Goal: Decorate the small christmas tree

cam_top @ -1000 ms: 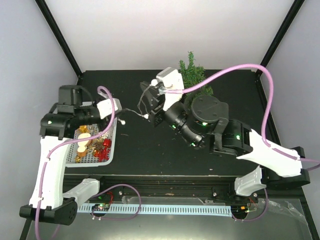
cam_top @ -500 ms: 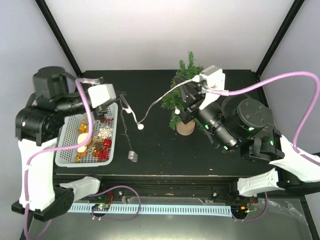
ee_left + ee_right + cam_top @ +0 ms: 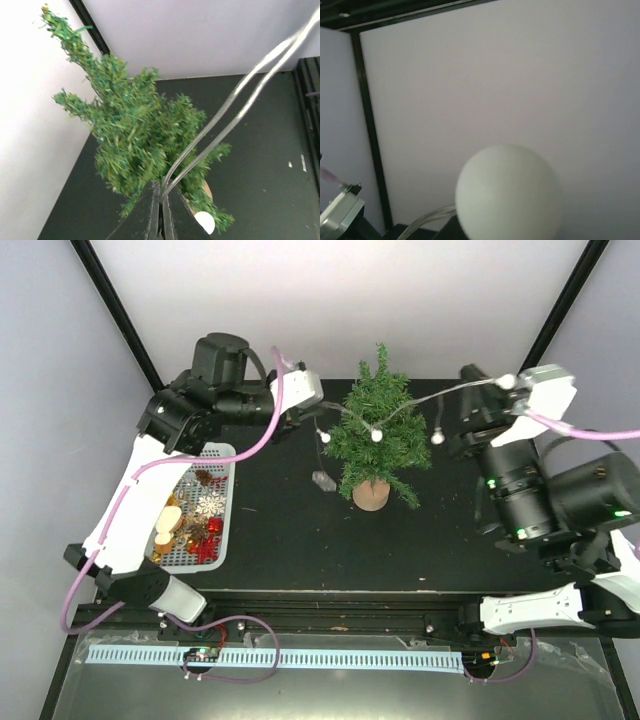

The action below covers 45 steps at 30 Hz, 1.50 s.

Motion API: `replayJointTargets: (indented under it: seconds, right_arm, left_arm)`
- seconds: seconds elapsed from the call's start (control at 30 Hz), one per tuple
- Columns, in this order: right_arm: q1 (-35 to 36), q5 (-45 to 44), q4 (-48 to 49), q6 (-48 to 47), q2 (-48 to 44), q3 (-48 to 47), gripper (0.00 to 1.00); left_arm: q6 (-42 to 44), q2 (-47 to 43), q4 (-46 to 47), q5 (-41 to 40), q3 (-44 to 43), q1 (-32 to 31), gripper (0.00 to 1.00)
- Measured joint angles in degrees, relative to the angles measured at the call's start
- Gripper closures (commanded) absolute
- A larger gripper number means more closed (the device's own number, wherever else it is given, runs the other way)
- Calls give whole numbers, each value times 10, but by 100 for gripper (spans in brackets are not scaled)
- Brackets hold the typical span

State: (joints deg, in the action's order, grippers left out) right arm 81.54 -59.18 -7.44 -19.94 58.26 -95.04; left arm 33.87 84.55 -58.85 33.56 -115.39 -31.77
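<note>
I saw the small christmas tree [image 3: 378, 435] standing upright on its wooden stump toward the back of the dark worktop [image 3: 280, 540], roughly midway between my two arms. The left tool [image 3: 161, 200] sat just beside the tree's left flank, its fingers pressed together on the thin wires of a light string [image 3: 345, 422]. In the left wrist view the branches filled the space directly ahead of the fingertips. From there the string ran across the upper branches, one white bulb [image 3: 377, 435] lying on the greenery, and on to the right tool [image 3: 498, 390]. That tool hung well to the right of the tree and was clamped on the string's far end, another bulb sitting right at its tips. A white basket [image 3: 229, 510] of ornaments lay at the worktop's left edge, apart from the tree.
</note>
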Motion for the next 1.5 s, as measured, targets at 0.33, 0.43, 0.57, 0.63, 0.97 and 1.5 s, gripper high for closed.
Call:
replayJointTargets:
  seconds: [0.33, 0.43, 0.57, 0.63, 0.97, 1.5]
  right_arm:
    - [-57, -40, 162, -140, -32, 18, 99]
    - [-105, -37, 159, -137, -13, 16, 99]
    - [-187, -18, 111, -83, 17, 2, 99]
    - [-222, -4, 85, -56, 28, 2, 99]
    - [-297, 55, 48, 10, 53, -4, 99]
    - [-344, 143, 97, 29, 146, -152, 99]
  left_arm:
    - [-25, 85, 105, -36, -35, -19, 98]
    - [-30, 107, 125, -36, -48, -20, 99]
    - [-39, 121, 137, -35, -49, -20, 98]
    - [-42, 123, 144, -35, -49, -20, 98]
    - [-70, 100, 253, -50, 39, -20, 99]
    - [-121, 99, 304, -50, 36, 12, 98]
